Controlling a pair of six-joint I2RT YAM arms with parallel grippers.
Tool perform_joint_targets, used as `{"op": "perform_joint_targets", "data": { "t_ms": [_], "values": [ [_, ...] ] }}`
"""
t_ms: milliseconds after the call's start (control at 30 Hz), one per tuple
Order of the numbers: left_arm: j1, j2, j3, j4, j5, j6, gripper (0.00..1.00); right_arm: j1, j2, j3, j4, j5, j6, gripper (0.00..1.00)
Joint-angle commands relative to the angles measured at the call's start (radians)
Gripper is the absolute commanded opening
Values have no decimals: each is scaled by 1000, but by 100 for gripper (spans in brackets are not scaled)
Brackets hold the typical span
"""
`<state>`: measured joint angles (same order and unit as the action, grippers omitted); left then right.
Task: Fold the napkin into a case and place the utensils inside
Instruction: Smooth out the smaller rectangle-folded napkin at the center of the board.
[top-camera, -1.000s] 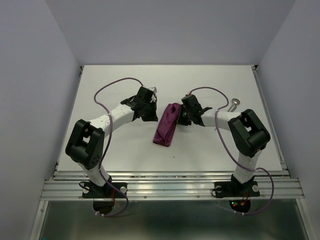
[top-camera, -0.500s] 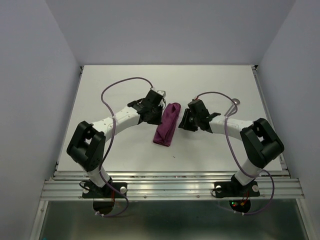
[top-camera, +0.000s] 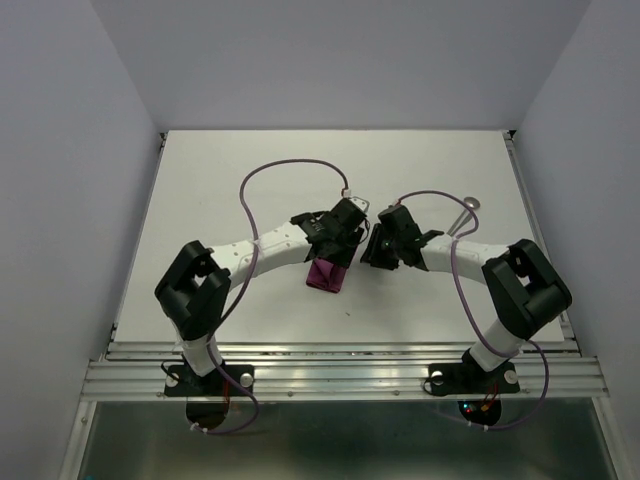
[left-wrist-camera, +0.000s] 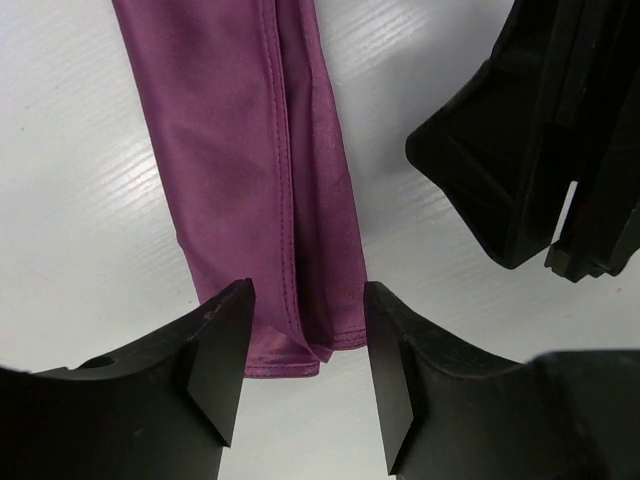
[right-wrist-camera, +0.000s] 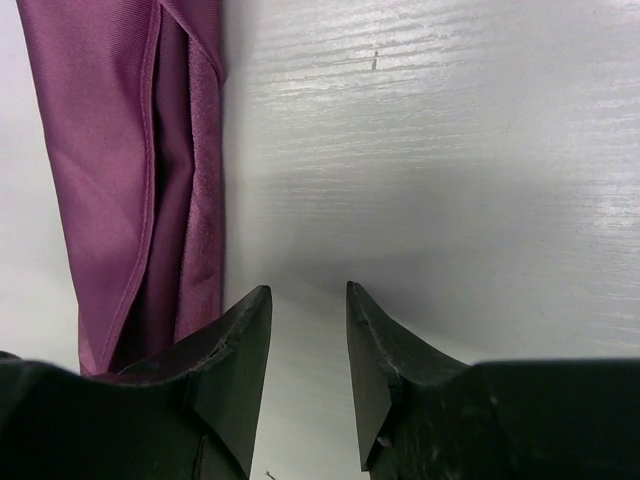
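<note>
The napkin (top-camera: 325, 273) lies mid-table, folded into a narrow plum-purple strip, the case. My left gripper (top-camera: 343, 238) hangs over its far end and hides it from the top view. In the left wrist view that gripper (left-wrist-camera: 308, 290) is open, and the strip's stitched short end (left-wrist-camera: 270, 340) lies on the table between its fingers. My right gripper (top-camera: 372, 250) is just right of the cloth. In the right wrist view it (right-wrist-camera: 307, 290) stands open over bare table, the napkin (right-wrist-camera: 120, 160) to its left. A silver spoon (top-camera: 466, 208) lies behind the right arm.
White table (top-camera: 250, 170) walled by grey panels on three sides. A metal rail (top-camera: 340, 375) runs along the near edge, where both arm bases stand. The right gripper's black body (left-wrist-camera: 540, 140) sits close beside the left one. Purple cables loop above both arms.
My left arm has swung right, from beside the napkin to over its far end, and its jaws have opened. The right gripper opened and drew slightly off the cloth.
</note>
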<state>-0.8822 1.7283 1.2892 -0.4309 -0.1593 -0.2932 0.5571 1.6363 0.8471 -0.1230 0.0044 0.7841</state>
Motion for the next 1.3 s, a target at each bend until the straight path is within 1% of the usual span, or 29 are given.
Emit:
{"op": "perform_joint_targets", "data": {
  "t_ms": [0, 267, 300, 467, 567, 900, 1067, 1267],
  "values": [
    [-29, 16, 42, -34, -71, 32, 60, -5, -41, -19, 13, 16, 10, 43],
    [-64, 80, 39, -20, -126, 40, 60, -5, -44, -13, 13, 19, 7, 43],
    [-67, 86, 39, -14, -128, 40, 57, -5, -43, -11, 13, 17, 7, 43],
    [-75, 114, 35, -5, -132, 40, 52, -5, -41, -6, 13, 17, 4, 43],
    [-77, 126, 25, 6, -132, 37, 47, -5, -39, -6, 11, 16, 4, 43],
    [-81, 166, 12, 34, -157, 28, 44, -5, -38, -5, 13, 14, 3, 43],
    [-81, 197, 18, 34, -197, 19, 38, -5, -41, -9, 11, 17, 6, 43],
    [-81, 224, 22, 34, -212, 11, 31, -5, -46, -14, 13, 8, 1, 43]
  ]
}}
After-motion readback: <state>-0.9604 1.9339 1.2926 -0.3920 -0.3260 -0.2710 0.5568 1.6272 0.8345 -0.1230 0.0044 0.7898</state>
